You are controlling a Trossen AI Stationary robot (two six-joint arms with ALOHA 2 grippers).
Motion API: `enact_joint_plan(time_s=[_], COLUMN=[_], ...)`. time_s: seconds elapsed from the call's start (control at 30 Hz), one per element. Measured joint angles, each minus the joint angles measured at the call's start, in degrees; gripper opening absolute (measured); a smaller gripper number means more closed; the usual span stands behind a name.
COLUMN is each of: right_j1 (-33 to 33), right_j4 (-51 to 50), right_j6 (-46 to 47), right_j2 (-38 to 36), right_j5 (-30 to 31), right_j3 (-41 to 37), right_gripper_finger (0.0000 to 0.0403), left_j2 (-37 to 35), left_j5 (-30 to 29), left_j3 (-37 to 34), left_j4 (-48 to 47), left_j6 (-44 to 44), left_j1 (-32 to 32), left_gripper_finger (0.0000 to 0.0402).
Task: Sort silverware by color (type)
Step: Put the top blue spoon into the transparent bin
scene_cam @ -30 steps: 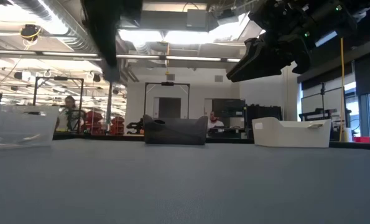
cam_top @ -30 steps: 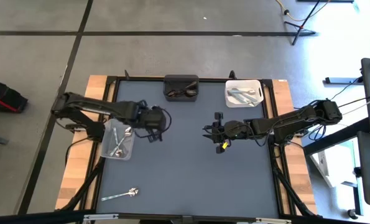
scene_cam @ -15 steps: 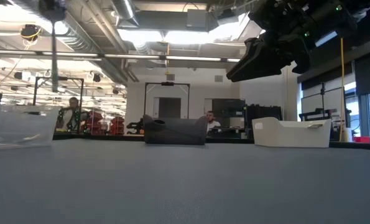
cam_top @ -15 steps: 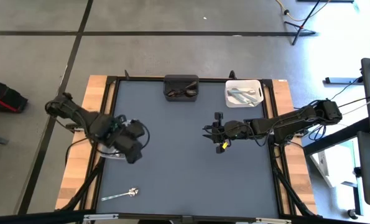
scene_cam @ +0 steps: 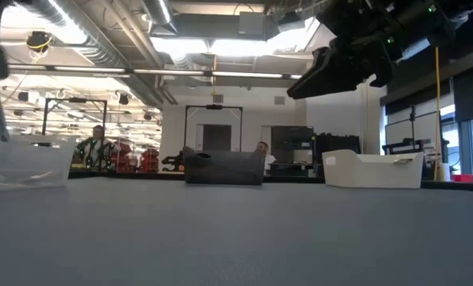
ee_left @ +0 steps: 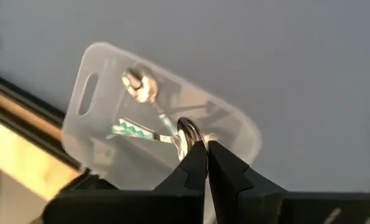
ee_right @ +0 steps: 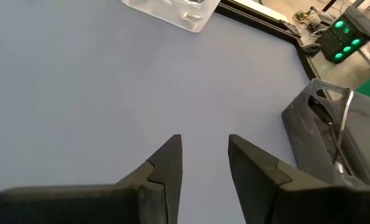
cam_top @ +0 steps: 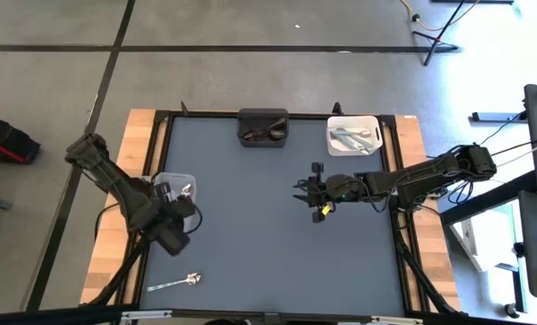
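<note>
Dark left end effector (ee_left: 204, 163) closed, holding a spoon, above clear bin (ee_left: 94, 68).

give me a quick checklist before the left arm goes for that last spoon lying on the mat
1. Left gripper empty: not ok, fingers shut on a spoon.
2. Left gripper open for a grasp: not ok, needs opening.
3. Loose spoon reachable: ok, it lies alone on the mat near the front edge.
4. Clear bin holding its silverware: ok, shiny pieces lie inside.
5. Right gripper out of the way: ok, it hovers open mid-table, far from the spoon.
6. Which bin the spoon belongs in: cannot tell; it looks shiny.
</note>
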Motion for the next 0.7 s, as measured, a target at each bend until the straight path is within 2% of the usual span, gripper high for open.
enact_joint_plan(time_s=[0.17, 0.33, 0.53, 0.7], right_j1=[-0.01, 0.00, 0.00, 0.00], right_j4=[-0.02, -0.44, -0.81, -0.01], right_j6=[2.72, 3.58, 4.56, 4.48], right_j2=[0.00, 0.00, 0.23, 0.52], right_j5=[-1.17, -2.26, -2.30, -2.29], right_j3=[0.00, 0.00, 0.00, 0.00], right_gripper_finger=[0.0120, 0.0120, 0.0120, 0.0120], left_j2=[0.00, -0.02, -0.02, -0.02], left_j5=[-0.03, 1.03, 1.06, 3.64], left_j3=[-8.33, -13.70, -14.18, -9.88], left_j4=[-0.02, 0.92, 0.66, -0.04], left_j6=[0.79, -3.66, -4.15, -3.21], left_j1=[-0.83, -0.84, -0.84, -0.84], left_gripper_finger=[0.0002, 0.0018, 0.0070, 0.0094])
